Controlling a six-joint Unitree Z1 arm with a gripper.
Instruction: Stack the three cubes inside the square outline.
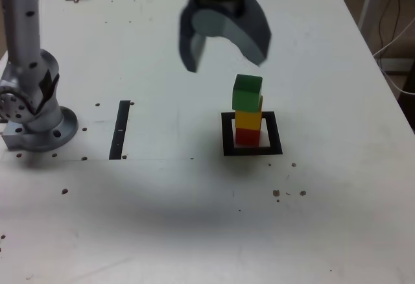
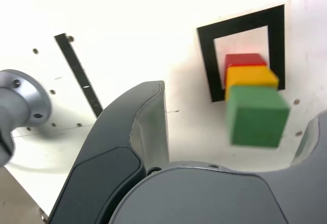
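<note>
Small dark specks (image 1: 285,193) dot the white table (image 1: 162,219) nearest the exterior camera; behind them the square outline (image 1: 226,135) holds the stack, red cube (image 1: 246,136) at the bottom, yellow cube (image 1: 248,118) on it, green cube (image 1: 247,92) on top, slightly skewed; the gripper (image 1: 224,54) hangs above, jaws spread, gripping nothing; a black strip (image 1: 120,128) lies toward the exterior view's left, near the arm base (image 1: 32,112). Seen from the wrist, the gripper (image 2: 235,147) is parted wide around empty air over the green cube (image 2: 255,116); yellow cube (image 2: 251,75) and red cube (image 2: 244,60) peek out beneath, inside the outline (image 2: 207,60).
</note>
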